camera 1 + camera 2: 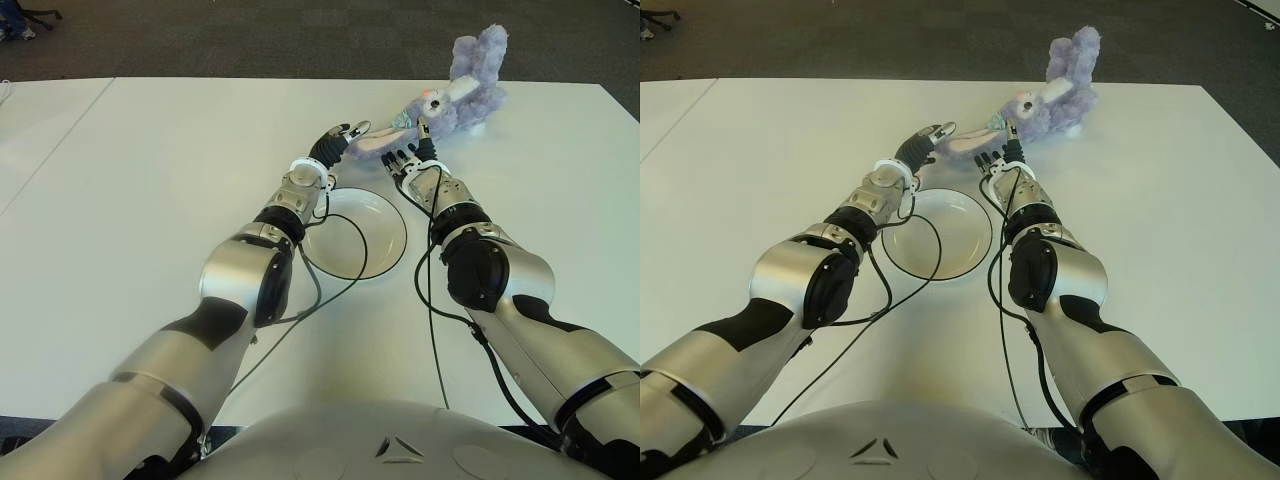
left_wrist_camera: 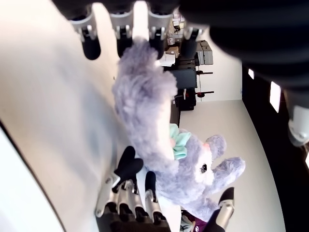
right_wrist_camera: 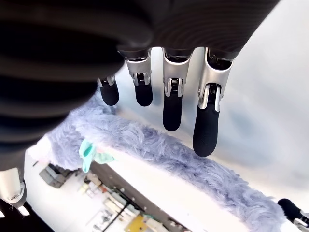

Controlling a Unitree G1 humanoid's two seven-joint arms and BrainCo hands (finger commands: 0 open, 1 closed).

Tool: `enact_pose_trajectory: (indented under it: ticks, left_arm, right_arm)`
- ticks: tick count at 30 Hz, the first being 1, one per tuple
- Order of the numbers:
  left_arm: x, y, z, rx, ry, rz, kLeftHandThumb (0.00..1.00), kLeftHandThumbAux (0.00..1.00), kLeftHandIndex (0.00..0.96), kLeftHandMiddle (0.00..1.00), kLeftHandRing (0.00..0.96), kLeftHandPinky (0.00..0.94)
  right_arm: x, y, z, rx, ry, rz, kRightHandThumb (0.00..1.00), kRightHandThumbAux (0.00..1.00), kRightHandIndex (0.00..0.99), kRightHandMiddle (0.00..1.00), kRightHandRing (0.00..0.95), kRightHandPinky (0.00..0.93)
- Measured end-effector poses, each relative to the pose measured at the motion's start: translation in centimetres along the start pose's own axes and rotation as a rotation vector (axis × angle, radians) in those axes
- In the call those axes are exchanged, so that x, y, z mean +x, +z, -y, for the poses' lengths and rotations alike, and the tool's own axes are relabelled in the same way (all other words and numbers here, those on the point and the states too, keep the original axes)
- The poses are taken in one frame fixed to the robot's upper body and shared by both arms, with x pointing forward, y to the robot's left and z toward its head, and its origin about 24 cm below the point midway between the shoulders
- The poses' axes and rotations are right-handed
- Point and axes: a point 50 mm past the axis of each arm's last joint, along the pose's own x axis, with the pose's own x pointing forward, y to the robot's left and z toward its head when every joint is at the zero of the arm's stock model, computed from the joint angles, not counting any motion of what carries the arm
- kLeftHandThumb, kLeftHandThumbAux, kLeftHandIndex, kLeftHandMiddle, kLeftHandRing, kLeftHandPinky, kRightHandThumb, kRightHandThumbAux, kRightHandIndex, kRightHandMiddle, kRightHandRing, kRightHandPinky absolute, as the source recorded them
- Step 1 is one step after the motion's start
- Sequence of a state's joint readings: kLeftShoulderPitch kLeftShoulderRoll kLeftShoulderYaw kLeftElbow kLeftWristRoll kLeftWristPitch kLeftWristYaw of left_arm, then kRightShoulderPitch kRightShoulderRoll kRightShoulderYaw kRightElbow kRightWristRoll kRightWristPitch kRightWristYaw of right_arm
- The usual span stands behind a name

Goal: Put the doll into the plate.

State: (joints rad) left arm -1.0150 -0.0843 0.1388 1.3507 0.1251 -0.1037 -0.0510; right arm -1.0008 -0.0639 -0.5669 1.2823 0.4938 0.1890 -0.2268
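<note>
Both hands w/ fingers spread, gripping nothing, flank the purple doll (image 1: 455, 100) lying on the table (image 1: 150, 180): left hand (image 1: 335, 140) and right hand (image 1: 412, 160) bracket its ear for a two-handed scoop, plate (image 1: 385, 235) just behind their wrists.

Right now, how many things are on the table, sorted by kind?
Plush doll: 1
Plate: 1
Total: 2, both on the white table
</note>
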Motion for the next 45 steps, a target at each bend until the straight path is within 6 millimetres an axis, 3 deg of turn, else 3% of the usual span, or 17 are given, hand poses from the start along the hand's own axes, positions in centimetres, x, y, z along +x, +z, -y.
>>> enact_pose_trajectory:
  ticks: [7,12,15,18,21,28,32,33,34,35,36,38,40,45]
  left_arm:
    - [0.0,0.0,0.0,0.0,0.0,0.0,0.0,0.395,0.0,0.0,0.0,0.0]
    - [0.0,0.0,0.0,0.001,0.001,0.0,0.0,0.392,0.0,0.0,0.0,0.0]
    - [0.0,0.0,-0.1,0.003,0.005,0.0,0.0,0.392,0.0,0.0,0.0,0.0]
    - [0.0,0.0,-0.1,0.004,0.011,-0.001,0.0,0.399,0.0,0.0,0.0,0.0]
    - [0.0,-0.1,-0.2,0.005,0.018,-0.002,0.0,0.401,0.0,0.0,0.0,0.0]
    - [-0.1,-0.4,-0.4,0.003,0.027,-0.008,0.0,0.398,0.0,0.0,0.0,0.0]
    - [-0.1,-0.4,-0.5,0.001,0.029,-0.01,0.0,0.398,0.0,0.0,0.0,0.0]
    - [-0.1,-0.4,-0.5,0.001,0.029,-0.01,0.0,0.399,0.0,0.0,0.0,0.0]
    - [-0.1,-0.4,-0.5,0.0,0.03,-0.01,0.0,0.399,0.0,0.0,0.0,0.0]
    - [-0.1,-0.5,-0.5,-0.002,0.03,-0.011,0.0,0.399,0.0,0.0,0.0,0.0]
    - [-0.1,-0.5,-0.5,-0.005,0.031,-0.011,0.0,0.399,0.0,0.0,0.0,0.0]
    - [-0.1,-0.5,-0.5,-0.009,0.032,-0.012,0.0,0.399,0.0,0.0,0.0,0.0]
    - [-0.1,-0.6,-0.5,-0.013,0.033,-0.014,0.0,0.401,0.0,0.0,0.0,0.0]
    - [-0.2,-0.9,-0.6,-0.021,0.036,-0.02,0.0,0.403,0.0,0.0,0.0,0.0]
  right_arm:
    - [0.0,0.2,0.1,0.004,-0.004,-0.009,0.147,0.503,0.0,0.016,0.051,0.096]
    - [0.0,0.3,0.3,-0.048,0.021,0.001,0.123,0.517,0.013,0.107,0.13,0.12]
    - [0.1,0.3,0.4,-0.085,0.037,0.006,0.146,0.532,0.056,0.132,0.149,0.14]
    - [0.1,0.2,0.3,-0.103,0.042,0.008,0.187,0.567,0.176,0.218,0.201,0.17]
    - [0.1,0.2,0.4,-0.1,0.043,0.008,0.217,0.59,0.236,0.273,0.25,0.23]
    - [0.1,0.4,0.5,-0.058,0.035,0.007,0.3,0.603,0.296,0.333,0.312,0.313]
    - [0.1,0.5,0.6,-0.044,0.018,0.009,0.384,0.575,0.363,0.415,0.395,0.4]
    - [0.1,0.5,0.6,-0.042,0.013,0.01,0.408,0.568,0.4,0.49,0.472,0.502]
    - [0.1,0.6,0.7,-0.04,0.009,0.011,0.413,0.567,0.406,0.503,0.485,0.519]
    - [0.1,0.6,0.7,-0.04,0.005,0.012,0.426,0.574,0.533,0.624,0.642,0.697]
    - [0.1,0.7,0.7,-0.04,0.002,0.014,0.429,0.575,0.566,0.655,0.683,0.745]
    - [0.1,0.8,0.8,-0.042,-0.001,0.018,0.43,0.576,0.576,0.664,0.694,0.758]
    - [0.1,1.0,1.0,-0.043,-0.005,0.024,0.422,0.598,0.658,0.752,0.779,0.851]
    - [0.1,1.4,1.3,-0.042,-0.014,0.032,0.411,0.607,0.703,0.801,0.824,0.877]
